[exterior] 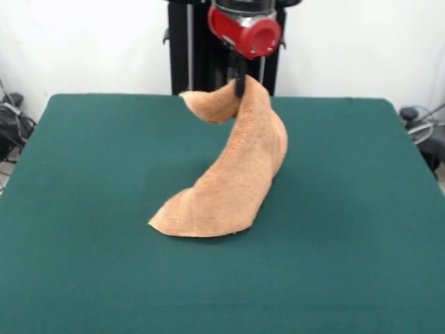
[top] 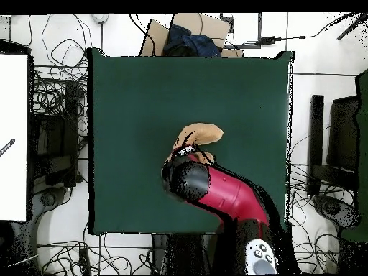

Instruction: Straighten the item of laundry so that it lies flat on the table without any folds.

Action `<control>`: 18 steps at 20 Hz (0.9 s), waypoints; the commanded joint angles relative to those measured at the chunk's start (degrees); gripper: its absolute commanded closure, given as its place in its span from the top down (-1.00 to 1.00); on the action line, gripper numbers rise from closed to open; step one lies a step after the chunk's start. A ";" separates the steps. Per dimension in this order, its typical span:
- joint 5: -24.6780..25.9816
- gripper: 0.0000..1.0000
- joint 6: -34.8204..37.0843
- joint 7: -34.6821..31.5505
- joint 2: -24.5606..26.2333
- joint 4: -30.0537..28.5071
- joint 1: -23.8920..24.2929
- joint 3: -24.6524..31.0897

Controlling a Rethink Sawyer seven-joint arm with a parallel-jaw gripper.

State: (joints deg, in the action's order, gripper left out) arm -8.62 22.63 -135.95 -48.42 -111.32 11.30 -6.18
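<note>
Pinched in the gripper (exterior: pixel 239 87) is the top of the towel (exterior: pixel 236 174), the dark fingers (exterior: pixel 240 82) pressed together on the cloth just below the red wrist housing (exterior: pixel 245 31). From that grip the towel hangs as a long, twisted drape. One loose corner (exterior: pixel 205 106) curls out to the picture's left of the fingers and stays off the table. The main body runs down and forward, widening as it goes, until its lower end (exterior: pixel 198 219) lies spread on the table (exterior: pixel 83 209) in a rounded flap. Only that lower part touches the green surface; the rest is lifted and folded on itself.

From overhead, the red and black arm (top: pixel 223 190) reaches from the bottom edge toward the table's middle and covers much of the towel (top: pixel 200 134), whose tan cloth shows just past the arm's end. The gripper itself is hidden under the arm in this view. The towel sits near the centre of the table (top: pixel 129 93), well apart from all four edges. Cables (top: pixel 61 93) lie on the floor around the table.
</note>
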 commanded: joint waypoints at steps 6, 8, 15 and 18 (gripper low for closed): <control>-0.12 -1.00 13.87 -8.87 4.74 11.01 -8.09 0.01; -0.25 -1.00 15.69 -10.51 5.81 13.38 -9.64 -1.16; -1.86 -1.00 20.91 -16.17 9.24 20.48 -14.31 -4.08; -2.64 -1.00 23.41 -17.61 10.91 23.78 -15.54 -5.12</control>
State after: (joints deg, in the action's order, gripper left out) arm -8.93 39.27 -136.18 -41.19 -95.54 -2.35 -8.71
